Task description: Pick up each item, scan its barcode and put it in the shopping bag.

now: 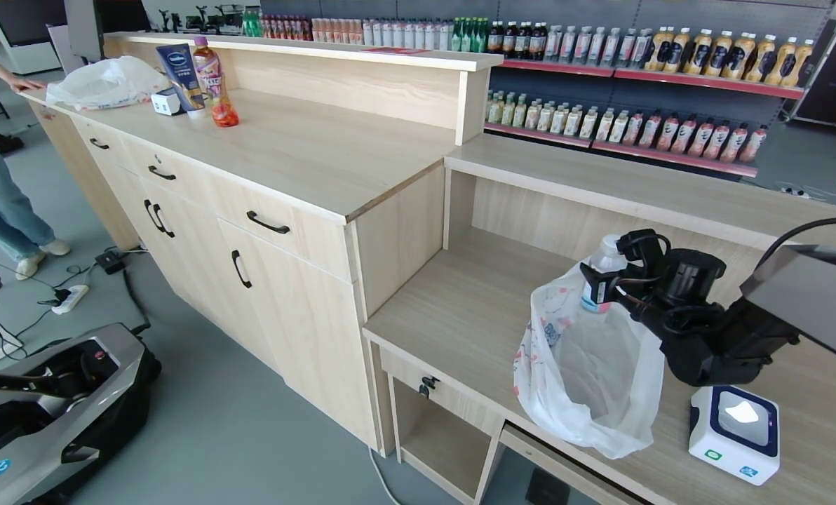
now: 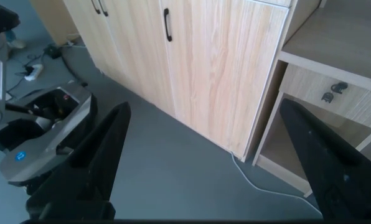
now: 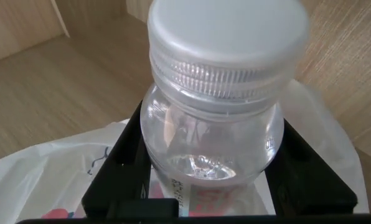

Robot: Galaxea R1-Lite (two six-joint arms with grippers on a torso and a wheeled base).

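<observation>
Pinches a clear bottle point(image 1: 604, 261) in the right gripper point(image 1: 600, 289), just above the shopping bag point(image 1: 586, 379); not yet released. Holds the left gripper point(image 2: 204, 109) spread, empty. Leaves more items point(image 1: 214, 84) well beyond, likely unscanned.

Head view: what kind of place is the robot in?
Most likely a small shop, or a practice one: shelves of bottled drinks behind, a wooden checkout counter, and a barcode scanner beside the shopping bag.

Low light-wood counter point(image 1: 460, 315): one white plastic shopping bag point(image 1: 586, 393) stands on it, a white square barcode scanner point(image 1: 735, 433) just beside that bag. Taller light-wood counter point(image 1: 306, 147), well apart from the bag: crumpled white plastic sack point(image 1: 102, 83), blue upright tube point(image 1: 179, 76), small white box point(image 1: 165, 103), orange-based drink bottle point(image 1: 216, 84).
</observation>
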